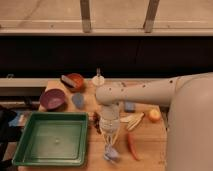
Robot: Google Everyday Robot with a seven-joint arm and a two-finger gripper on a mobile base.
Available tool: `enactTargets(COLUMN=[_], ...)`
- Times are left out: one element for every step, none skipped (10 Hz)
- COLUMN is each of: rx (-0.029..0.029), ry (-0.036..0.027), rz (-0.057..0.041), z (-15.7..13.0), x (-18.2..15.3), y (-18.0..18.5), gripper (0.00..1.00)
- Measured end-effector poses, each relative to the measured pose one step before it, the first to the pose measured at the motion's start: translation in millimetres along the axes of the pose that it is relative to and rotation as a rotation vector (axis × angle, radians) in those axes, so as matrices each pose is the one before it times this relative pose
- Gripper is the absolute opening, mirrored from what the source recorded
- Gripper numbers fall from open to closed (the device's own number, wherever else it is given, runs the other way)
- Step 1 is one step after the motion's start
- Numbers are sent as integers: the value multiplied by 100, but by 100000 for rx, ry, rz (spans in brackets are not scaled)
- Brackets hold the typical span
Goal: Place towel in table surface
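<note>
A small pale blue towel is bunched at the front edge of the wooden table. My gripper points down at a slant right above it, at the end of the white arm that reaches in from the right. The towel's top meets the gripper's tip. I cannot tell whether the towel rests on the wood or hangs just above it.
A green tray fills the front left. Behind it stand a purple bowl, an orange bowl and a blue cup. A banana, an orange fruit, a blue sponge and a red pepper lie to the gripper's right.
</note>
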Motion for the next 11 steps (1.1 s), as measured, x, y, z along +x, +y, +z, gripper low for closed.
enactTargets(rx=[383, 1737, 1518, 918, 523, 273, -55, -59, -23, 73, -326], ry=[109, 624, 785, 985, 879, 983, -188, -1444, -2453, -2806, -4486], rz=[247, 1005, 313, 477, 1098, 895, 233, 451, 315, -60, 205], z=[-16, 354, 372, 474, 483, 507, 102, -262, -648, -899, -1705], x=[-144, -501, -363, -256, -170, -130, -57, 112, 383, 424, 806], y=[20, 436, 702, 313, -339, -196, 1, -224, -178, -4, -173], gripper=[32, 32, 32, 32, 32, 32, 32, 32, 32, 32, 32])
